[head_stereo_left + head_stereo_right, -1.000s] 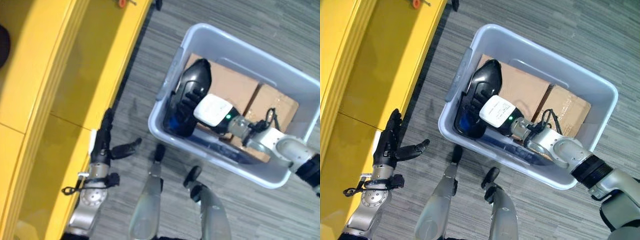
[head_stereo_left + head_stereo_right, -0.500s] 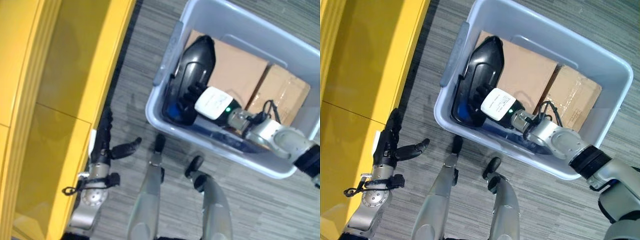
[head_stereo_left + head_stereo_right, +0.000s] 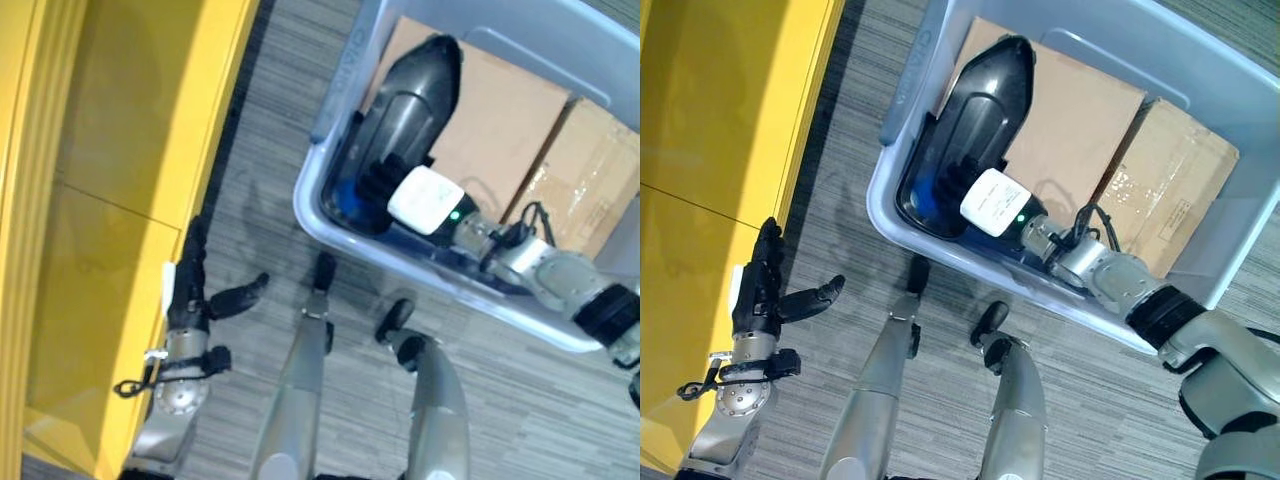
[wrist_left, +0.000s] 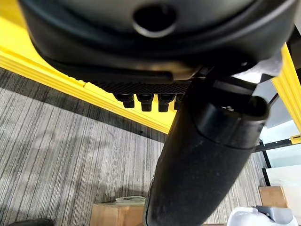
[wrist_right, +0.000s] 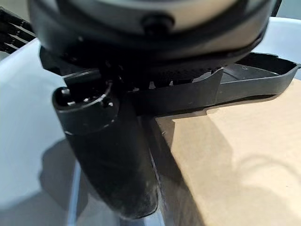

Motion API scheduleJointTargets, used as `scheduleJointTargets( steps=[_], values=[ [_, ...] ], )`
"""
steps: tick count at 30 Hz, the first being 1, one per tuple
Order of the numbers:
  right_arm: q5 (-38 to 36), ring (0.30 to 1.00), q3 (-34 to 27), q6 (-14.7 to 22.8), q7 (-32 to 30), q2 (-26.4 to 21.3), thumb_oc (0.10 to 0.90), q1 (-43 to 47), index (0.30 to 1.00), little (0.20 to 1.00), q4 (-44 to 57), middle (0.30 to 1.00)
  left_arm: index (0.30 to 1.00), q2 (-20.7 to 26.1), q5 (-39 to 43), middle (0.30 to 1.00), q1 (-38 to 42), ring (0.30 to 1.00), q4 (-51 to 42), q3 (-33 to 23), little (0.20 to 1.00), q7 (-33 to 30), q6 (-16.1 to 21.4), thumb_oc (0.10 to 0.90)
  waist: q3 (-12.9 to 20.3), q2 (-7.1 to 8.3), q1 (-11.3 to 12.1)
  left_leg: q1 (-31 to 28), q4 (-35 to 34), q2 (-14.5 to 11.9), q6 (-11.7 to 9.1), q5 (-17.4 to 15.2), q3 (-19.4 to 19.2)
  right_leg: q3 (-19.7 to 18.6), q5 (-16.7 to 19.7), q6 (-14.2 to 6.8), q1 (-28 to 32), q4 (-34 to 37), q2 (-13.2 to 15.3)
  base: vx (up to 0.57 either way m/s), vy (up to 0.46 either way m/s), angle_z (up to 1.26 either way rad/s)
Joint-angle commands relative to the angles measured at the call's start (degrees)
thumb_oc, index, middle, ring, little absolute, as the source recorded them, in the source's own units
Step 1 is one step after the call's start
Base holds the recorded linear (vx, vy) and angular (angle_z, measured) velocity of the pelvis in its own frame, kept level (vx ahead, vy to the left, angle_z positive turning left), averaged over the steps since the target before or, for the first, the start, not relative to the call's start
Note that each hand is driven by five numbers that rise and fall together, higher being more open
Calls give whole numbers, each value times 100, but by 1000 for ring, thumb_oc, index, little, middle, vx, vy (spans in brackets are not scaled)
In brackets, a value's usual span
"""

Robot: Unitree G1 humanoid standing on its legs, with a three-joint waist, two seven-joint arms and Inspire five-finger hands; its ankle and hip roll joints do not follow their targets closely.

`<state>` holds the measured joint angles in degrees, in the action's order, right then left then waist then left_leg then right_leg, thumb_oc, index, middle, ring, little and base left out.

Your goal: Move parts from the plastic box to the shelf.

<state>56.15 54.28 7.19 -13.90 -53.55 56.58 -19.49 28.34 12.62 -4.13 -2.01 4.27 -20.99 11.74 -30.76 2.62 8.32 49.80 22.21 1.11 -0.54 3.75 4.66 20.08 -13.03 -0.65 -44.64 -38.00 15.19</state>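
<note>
The right hand is reaching into the plastic box and holding its fingers open at the black part, which is leaning on a cardboard carton, probably readying a lift. The left hand is hanging relaxed and spread beside the yellow shelf, keeping clear.

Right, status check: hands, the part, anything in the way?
Right hand open at the black part inside the plastic box. Left hand open, idle beside the yellow shelf. Cardboard boxes beside the part.
</note>
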Motion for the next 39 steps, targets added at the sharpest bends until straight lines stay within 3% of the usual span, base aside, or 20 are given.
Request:
scheduleJointTargets(
  steps=[1, 10, 11, 18, 21, 27, 30, 32, 39],
  values=[
    [72, 300, 378, -374, 322, 26, 400, 478, 300, 300, -1093, 300, 1000, 53, -230, 1000, 44, 1000, -449, -119, 1000, -189, 565, 900, 97, -247, 272, -338, 710, -65, -39, -1133, -126, -428, 387, -464, 466, 242, -115, 0, 0, 0],
    [30, 300, 229, -319, 365, 243, 400, 34, 300, 300, -1034, 300, 1000, -18, -198, 1000, 148, 1000, -413, -100, 1000, -193, 550, 900, 97, -223, 252, -639, 561, -45, -8, -1129, -116, -377, 422, -502, 753, 377, -91, -7, 5, 1],
    [22, 300, 172, -334, 347, 234, 400, 5, 300, 300, -997, 300, 1000, -6, -210, 1000, 170, 1000, -416, -105, 1000, -191, 544, 900, 97, -218, 253, -588, 508, -58, 25, -977, -168, -295, 545, -447, 725, 444, -76, -78, 30, 3],
    [-84, 300, -92, -432, 228, 242, 400, -135, 300, 300, -815, 300, 1000, 15, -205, 1000, 245, 1000, -317, -61, 1000, -162, 496, 900, 97, -163, 236, -983, 200, -83, 14, -860, -186, -255, 689, -476, 1110, 768, -84, -14, 6, 3],
    [-250, 300, -358, -472, 105, 168, 400, -259, 300, 300, -531, 300, 1000, 24, -224, 1000, 262, 1000, -280, -66, 1000, -139, 486, 900, 97, -124, 212, -1337, -81, -91, -4, -753, -208, -273, 791, -492, 1433, 1040, -101, 0, 0, 0],
    [-536, 300, -1286, -386, -35, -205, 400, -903, 300, 300, 533, 300, 1000, 122, -352, 1000, 307, 1000, -250, -196, 1000, 16, 392, 900, 98, 43, 102, -2769, -1158, -179, -76, -332, -258, -238, 1186, -579, 2784, 2092, -201, -1, -1, -1],
    [-603, 300, -1484, -320, -14, -314, 400, -1166, 300, 300, 770, 300, 1000, 125, -345, 1000, 246, 1000, -228, -218, 1000, 118, 359, 900, 346, 105, 54, -3116, -1529, -217, -71, -167, -269, -197, 1338, -610, 3127, 2533, -241, 33, 9, -10],
    [-710, 300, -1800, -199, 34, -471, 400, -1473, 300, 300, 1172, 300, 1000, 198, -418, 1000, 135, 1000, -213, -325, 1000, 270, 319, 900, 755, 220, -27, -3598, -2057, -257, -92, 16, -380, -220, 1564, -701, 3542, 3108, -374, 64, 24, -25],
    [-1145, 300, -2437, 32, 166, -555, 400, -2122, 300, 300, 1748, 300, 1000, 213, -523, 1000, -108, 1000, -128, -459, 1000, 520, 263, 900, 1443, 371, -214, -4199, -2721, -286, -119, 190, -542, -369, 1896, -830, 4081, 3828, -503, 37, 21, -13]
  ],
)
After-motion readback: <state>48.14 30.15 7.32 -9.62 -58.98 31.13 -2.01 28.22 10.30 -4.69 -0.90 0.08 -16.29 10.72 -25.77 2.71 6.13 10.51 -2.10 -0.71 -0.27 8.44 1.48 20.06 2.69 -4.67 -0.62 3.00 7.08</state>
